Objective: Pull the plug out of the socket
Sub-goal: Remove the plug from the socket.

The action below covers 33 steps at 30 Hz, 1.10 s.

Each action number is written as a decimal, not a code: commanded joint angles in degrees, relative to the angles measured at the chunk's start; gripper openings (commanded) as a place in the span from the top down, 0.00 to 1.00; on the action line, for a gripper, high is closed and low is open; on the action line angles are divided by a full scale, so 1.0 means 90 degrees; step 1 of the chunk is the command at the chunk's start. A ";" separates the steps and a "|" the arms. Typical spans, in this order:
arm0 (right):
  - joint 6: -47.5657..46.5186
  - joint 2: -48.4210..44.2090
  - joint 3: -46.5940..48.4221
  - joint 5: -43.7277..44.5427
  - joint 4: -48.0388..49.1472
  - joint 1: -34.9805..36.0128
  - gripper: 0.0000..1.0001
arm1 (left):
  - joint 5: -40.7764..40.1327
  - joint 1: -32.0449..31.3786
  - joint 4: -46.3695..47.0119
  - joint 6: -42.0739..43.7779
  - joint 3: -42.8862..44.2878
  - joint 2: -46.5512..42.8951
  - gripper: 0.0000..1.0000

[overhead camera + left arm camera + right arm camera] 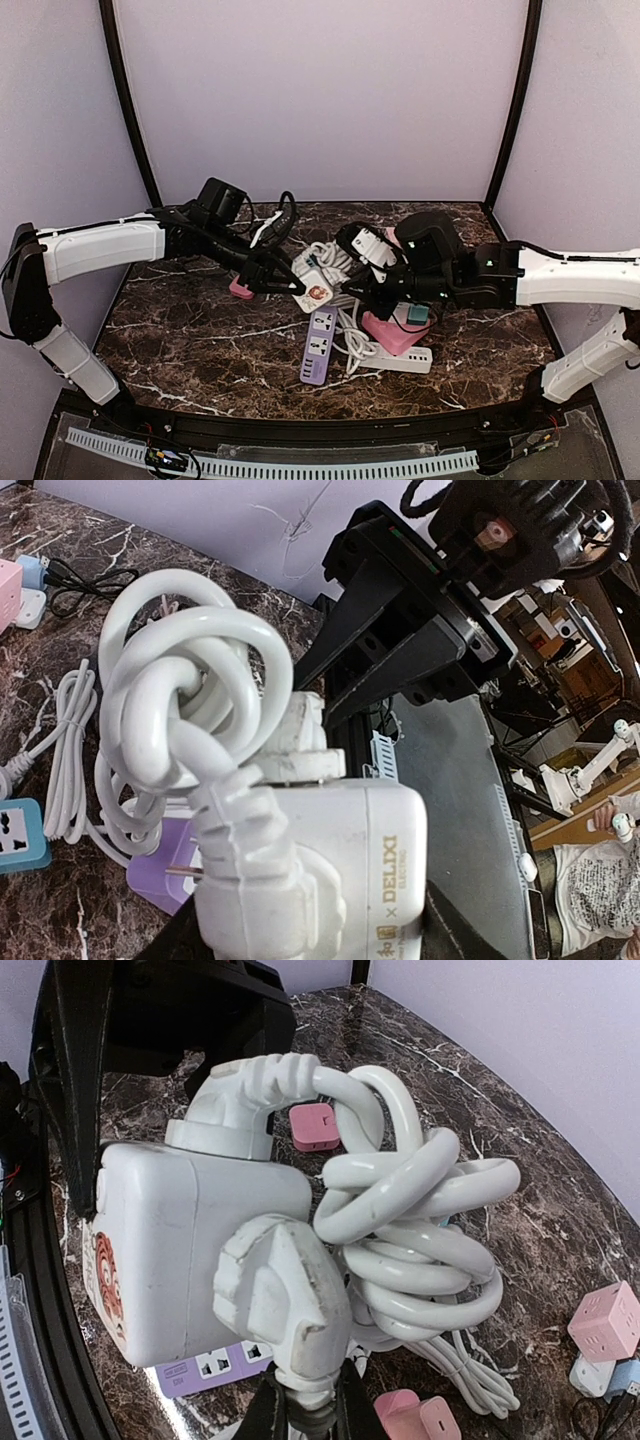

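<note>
A white cube socket [350, 870] with gold lettering hangs above the table, and my left gripper [310, 942] is shut on its sides. From above, the socket [313, 289] shows a round sticker. A white plug [285, 1290] sits against one socket face, its thick white cable [410, 1220] knotted in loops beside it. My right gripper [305, 1415] is shut on the neck of that plug, one dark finger on each side. In the left wrist view the same plug [300, 735] rests flush on the socket, the right arm's black fingers [385, 670] behind it.
A purple power strip [318, 358] and a white strip [402, 359] lie on the marble below. A pink cube socket [393, 330] lies under my right arm. A small pink adaptor [240, 290] sits by my left gripper. Thin white cord [470, 1375] trails on the table.
</note>
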 commanded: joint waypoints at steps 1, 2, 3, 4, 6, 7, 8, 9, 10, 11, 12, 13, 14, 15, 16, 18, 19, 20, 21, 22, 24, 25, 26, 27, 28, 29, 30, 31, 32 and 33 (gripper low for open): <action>0.0273 -0.0134 -0.0010 0.0652 0.0461 0.0272 1.00 | -0.0494 0.0425 -0.0594 -0.0206 -0.0227 -0.0163 0.99; 0.0292 -0.0075 -0.0008 0.0641 0.0490 0.0353 1.00 | -0.0447 0.0425 -0.0588 -0.0220 -0.0229 -0.0144 0.99; 0.0292 0.0004 0.0007 0.0660 0.0509 0.0429 1.00 | -0.0443 0.0426 -0.0569 -0.0238 -0.0230 -0.0139 0.99; 0.0290 0.0084 0.0049 0.0704 0.0507 0.0512 1.00 | -0.0447 0.0426 -0.0571 -0.0241 -0.0230 -0.0138 0.99; 0.0252 0.0251 0.0141 0.0837 0.0486 0.0690 1.00 | -0.0459 0.0426 -0.0555 -0.0249 -0.0235 -0.0129 0.99; 0.0237 0.0333 0.0201 0.0898 0.0458 0.0743 1.00 | -0.0460 0.0426 -0.0556 -0.0255 -0.0238 -0.0127 0.99; 0.0231 0.0392 0.0261 0.0935 0.0428 0.0789 1.00 | -0.0466 0.0426 -0.0549 -0.0259 -0.0240 -0.0125 0.99; 0.0222 0.0437 0.0305 0.0938 0.0420 0.0806 1.00 | -0.0457 0.0426 -0.0545 -0.0260 -0.0240 -0.0125 0.99; 0.0226 0.0452 0.0327 0.0958 0.0421 0.0802 1.00 | -0.0454 0.0426 -0.0544 -0.0262 -0.0240 -0.0125 0.99; 0.0215 0.0448 0.0332 0.1002 0.0424 0.0807 1.00 | -0.0440 0.0426 -0.0543 -0.0258 -0.0240 -0.0130 0.99; 0.0212 0.0424 0.0324 0.1060 0.0434 0.0797 1.00 | -0.0431 0.0426 -0.0548 -0.0261 -0.0238 -0.0143 0.99; 0.0207 0.0395 0.0324 0.1104 0.0440 0.0782 1.00 | -0.0392 0.0426 -0.0550 -0.0250 -0.0239 -0.0144 0.99; 0.0194 0.0361 0.0328 0.1116 0.0438 0.0754 1.00 | -0.0368 0.0426 -0.0555 -0.0245 -0.0240 -0.0156 0.99; 0.0197 0.0303 0.0327 0.1088 0.0438 0.0708 1.00 | -0.0316 0.0426 -0.0554 -0.0240 -0.0240 -0.0167 0.99; 0.0197 0.0276 0.0320 0.1031 0.0438 0.0647 1.00 | -0.0291 0.0426 -0.0560 -0.0226 -0.0240 -0.0175 0.99; 0.0218 0.0212 0.0305 0.0859 0.0443 0.0426 1.00 | -0.0242 0.0426 -0.0572 -0.0216 -0.0240 -0.0195 0.99; 0.0246 0.0184 0.0292 0.0779 0.0439 0.0300 1.00 | -0.0229 0.0426 -0.0577 -0.0215 -0.0240 -0.0206 0.99; 0.0284 0.0151 0.0288 0.0704 0.0438 0.0172 1.00 | -0.0208 0.0426 -0.0581 -0.0207 -0.0240 -0.0214 0.99; 0.0345 0.0128 0.0287 0.0628 0.0433 0.0032 1.00 | -0.0198 0.0426 -0.0589 -0.0201 -0.0240 -0.0225 0.99; 0.0433 0.0111 0.0307 0.0599 0.0396 -0.0120 1.00 | -0.0183 0.0426 -0.0591 -0.0187 -0.0245 -0.0228 0.99; 0.0629 0.0101 0.0368 0.0447 0.0255 -0.0460 1.00 | -0.0154 0.0426 -0.0602 -0.0176 -0.0249 -0.0245 0.99; 0.0689 0.0089 0.0386 0.0375 0.0208 -0.0603 1.00 | -0.0156 0.0426 -0.0607 -0.0171 -0.0238 -0.0248 0.99; 0.0719 0.0067 0.0396 0.0324 0.0197 -0.0722 1.00 | -0.0150 0.0426 -0.0609 -0.0168 -0.0244 -0.0253 0.99; 0.0743 0.0049 0.0405 0.0288 0.0143 -0.0814 1.00 | -0.0144 0.0426 -0.0611 -0.0161 -0.0248 -0.0257 0.99; 0.0766 0.0039 0.0431 0.0273 0.0108 -0.0895 1.00 | -0.0140 0.0426 -0.0616 -0.0154 -0.0244 -0.0256 0.99; 0.0780 0.0034 0.0444 0.0249 0.0074 -0.0965 1.00 | -0.0144 0.0426 -0.0620 -0.0150 -0.0241 -0.0254 0.99; 0.0787 0.0025 0.0450 0.0248 0.0047 -0.1021 1.00 | -0.0152 0.0426 -0.0625 -0.0148 -0.0241 -0.0255 0.99; 0.0804 0.0011 0.0448 0.0250 0.0028 -0.1075 1.00 | -0.0149 0.0426 -0.0642 -0.0137 -0.0235 -0.0258 0.99; 0.0838 -0.0007 0.0451 0.0235 -0.0004 -0.1132 1.00 | -0.0149 0.0426 -0.0646 -0.0132 -0.0232 -0.0253 0.99; 0.0870 -0.0024 0.0449 0.0228 -0.0026 -0.1163 1.00 | -0.0156 0.0426 -0.0662 -0.0116 -0.0231 -0.0252 0.99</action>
